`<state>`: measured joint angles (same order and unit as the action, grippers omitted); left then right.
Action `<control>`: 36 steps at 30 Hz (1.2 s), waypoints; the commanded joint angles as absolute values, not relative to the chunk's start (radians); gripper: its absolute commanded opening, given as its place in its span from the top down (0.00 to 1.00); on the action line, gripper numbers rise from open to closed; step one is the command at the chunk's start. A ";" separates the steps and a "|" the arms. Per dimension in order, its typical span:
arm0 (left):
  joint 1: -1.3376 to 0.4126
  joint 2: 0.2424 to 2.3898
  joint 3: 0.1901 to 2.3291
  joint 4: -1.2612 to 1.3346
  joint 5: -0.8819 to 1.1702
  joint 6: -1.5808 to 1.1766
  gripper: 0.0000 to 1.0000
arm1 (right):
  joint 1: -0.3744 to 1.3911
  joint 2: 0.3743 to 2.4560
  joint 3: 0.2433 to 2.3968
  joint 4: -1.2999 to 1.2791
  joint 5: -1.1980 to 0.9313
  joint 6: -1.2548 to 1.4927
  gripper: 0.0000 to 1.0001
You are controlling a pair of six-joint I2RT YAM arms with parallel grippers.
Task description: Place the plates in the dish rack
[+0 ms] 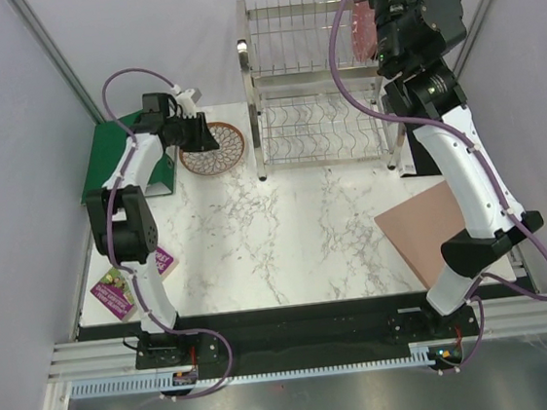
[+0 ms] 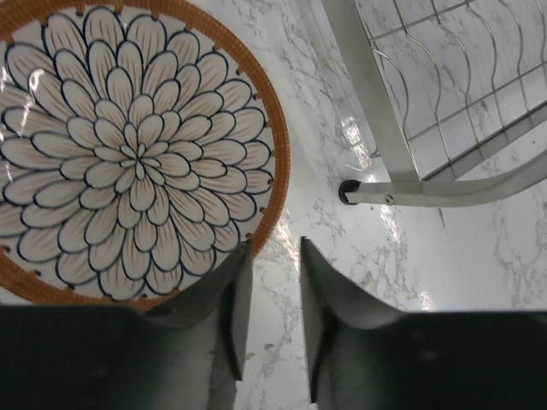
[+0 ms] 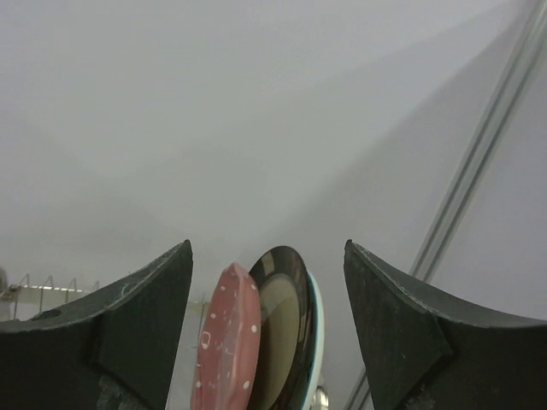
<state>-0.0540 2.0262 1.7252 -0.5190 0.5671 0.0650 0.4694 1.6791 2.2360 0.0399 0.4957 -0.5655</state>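
Three stand upright in rack [image 1: 318,112]: pink plate [image 3: 226,342], dark plate [image 3: 282,316], pale-rimmed plate; right gripper [image 3: 267,252] is clear of them, jaws wide, holding nothing; left gripper [image 2: 275,243], jaws parted, empty, hangs beside petal plate [image 2: 128,154] on table [image 2: 479,256]; I judge it wants the rim

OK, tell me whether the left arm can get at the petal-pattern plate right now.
Probably yes: the left gripper hangs at the rim of the petal-pattern plate, jaws apart, and nothing lies in its way.
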 commanded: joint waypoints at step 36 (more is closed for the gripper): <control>-0.147 2.159 1.616 -0.718 0.356 -0.051 0.98 | 0.509 1.083 1.192 -0.267 -0.089 -0.009 0.22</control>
<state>-0.1192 2.2242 1.7332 -0.5644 0.3214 -0.0593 0.5072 1.1385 1.2228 -0.2726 -0.0536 -0.0463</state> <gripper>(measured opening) 0.029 0.775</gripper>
